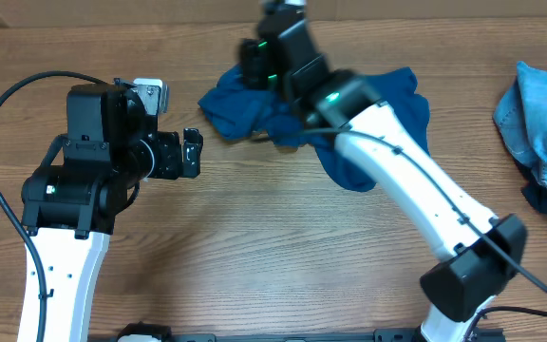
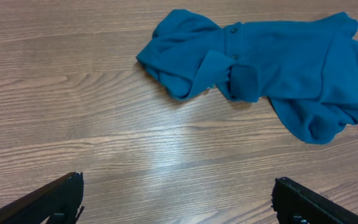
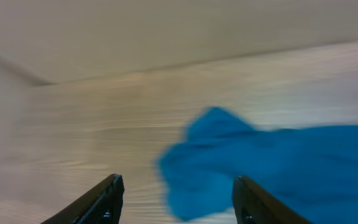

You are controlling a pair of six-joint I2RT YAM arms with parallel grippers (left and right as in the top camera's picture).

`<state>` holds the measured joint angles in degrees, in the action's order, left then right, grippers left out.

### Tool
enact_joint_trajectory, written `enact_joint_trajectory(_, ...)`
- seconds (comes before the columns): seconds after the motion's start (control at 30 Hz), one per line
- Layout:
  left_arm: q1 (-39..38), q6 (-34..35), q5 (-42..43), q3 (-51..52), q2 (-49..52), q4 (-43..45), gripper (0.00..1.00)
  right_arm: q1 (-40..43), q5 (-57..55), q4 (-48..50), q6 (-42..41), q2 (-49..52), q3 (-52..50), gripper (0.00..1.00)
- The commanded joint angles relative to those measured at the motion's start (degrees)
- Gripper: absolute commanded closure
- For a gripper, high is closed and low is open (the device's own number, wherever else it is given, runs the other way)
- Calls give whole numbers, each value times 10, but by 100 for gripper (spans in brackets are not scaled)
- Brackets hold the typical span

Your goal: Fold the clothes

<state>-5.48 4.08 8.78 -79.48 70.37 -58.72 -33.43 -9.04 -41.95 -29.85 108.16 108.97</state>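
Where the table (image 1: 254, 247) lies nearest the arm bases, the wood is bare, a broad strip running from the left arm across to the right arm's white link. Further in, the left gripper (image 1: 192, 154) hangs over the left half, pointing toward the middle, with open wood between it and the shirt (image 1: 240, 109). Its wrist view shows the jaws spread wide, the two dark fingers (image 2: 55, 199) at the bottom corners, with nothing between them and nothing touched.

Beyond that gap the deep-blue shirt lies crumpled in a loose heap past the centre. One lobe hangs toward the near side beside the right arm, the left edge is bunched into folds, and a buttoned placket shows on top. Well apart from it, at the right edge, sits a denim pile (image 1: 544, 123), partly cut off.

Farthest out, the right gripper (image 1: 253, 65) stands above the shirt's far left part, near the table's back edge. Its wrist view is smeared, yet the jaws plainly stand partly apart with blue cloth beyond them. It seems to hold nothing, though I cannot tell whether a fingertip brushes the fabric.
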Motion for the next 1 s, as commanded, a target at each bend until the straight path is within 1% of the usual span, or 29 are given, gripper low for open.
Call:
enact_joint_trajectory(0.0,4,-13,-2,-13,-3,2,0,62,-8,-78,18,-23,12,41)
enact_joint_trajectory(0.1,4,-13,-2,-13,-3,2,0,103,42,-146,19,-14,11,41)
enact_joint_trajectory(0.17,4,-13,-2,-13,-3,2,0,118,100,-159,49,-8,-3,40)
enact_joint_trajectory(0.2,4,-13,-2,-13,-3,2,0,121,125,-158,71,-6,-15,36)
enact_joint_trajectory(0.23,4,-13,-2,-13,-3,2,0,123,139,-154,82,-1,-29,30)
enact_joint_trajectory(0.3,4,-13,-2,-13,-3,2,0,122,155,-144,96,11,-57,26)
enact_joint_trajectory(0.47,4,-13,-2,-13,-3,2,0,101,206,-98,140,61,-112,22)
enact_joint_trajectory(0.6,4,-13,-2,-13,-3,2,0,75,186,-68,153,110,-119,21)
enact_joint_trajectory(0.8,4,-13,-2,-13,-3,2,0,40,89,-17,146,157,-119,19)
enact_joint_trajectory(0.87,4,-13,-2,-13,-3,2,0,34,61,-11,146,164,-119,22)
enact_joint_trajectory(0.9,4,-13,-2,-13,-3,2,0,32,56,-7,146,164,-119,27)
enact_joint_trajectory(0.97,4,-13,-2,-13,-3,2,0,31,57,0,144,164,-118,42)
